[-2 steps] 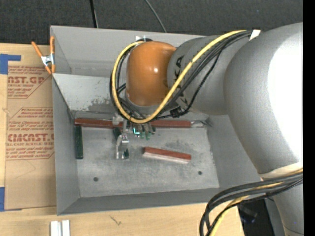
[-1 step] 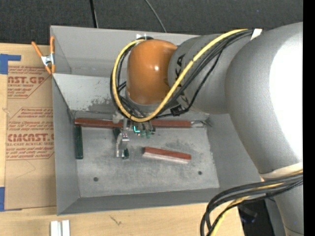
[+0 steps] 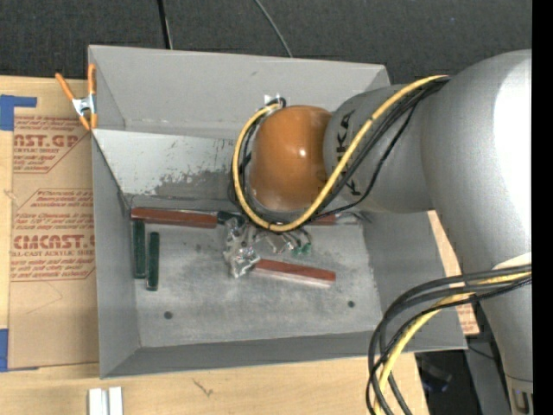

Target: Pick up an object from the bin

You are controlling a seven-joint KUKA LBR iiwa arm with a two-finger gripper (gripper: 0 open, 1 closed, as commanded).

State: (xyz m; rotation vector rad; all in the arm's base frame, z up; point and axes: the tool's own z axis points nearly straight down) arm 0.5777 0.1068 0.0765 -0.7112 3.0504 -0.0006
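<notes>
- My arm is the biggest thing here. It comes in from the right and bends down into the bin, because the things lie low on the bin's floor.
- The bench is pale wood, and it carries the bin. Behind the bin the ground is dark grey.
- The bin is grey metal with sloping walls. Its floor is scuffed and its back wall is scratched pale. I think the slopes let loose things slide down onto the flat floor.
- The orange cover is round and shiny. It sits on my wrist with yellow and black cables looped round it, and it hides part of the floor.
- The upper red-brown stick lies flat along the foot of the back wall, on the left.
- The lower red-brown stick lies flat near the middle of the floor. It is the thing nearest to me, so I guess it is the one to pick.
- Two dark green sticks lie side by side near the left wall, well apart from me.
- My fingers are low by the floor, just beside the left end of the lower red-brown stick. I cannot tell if they are spread or pressed together.
- A little green thing lies just above that stick. It is too small to tell what it is.
</notes>
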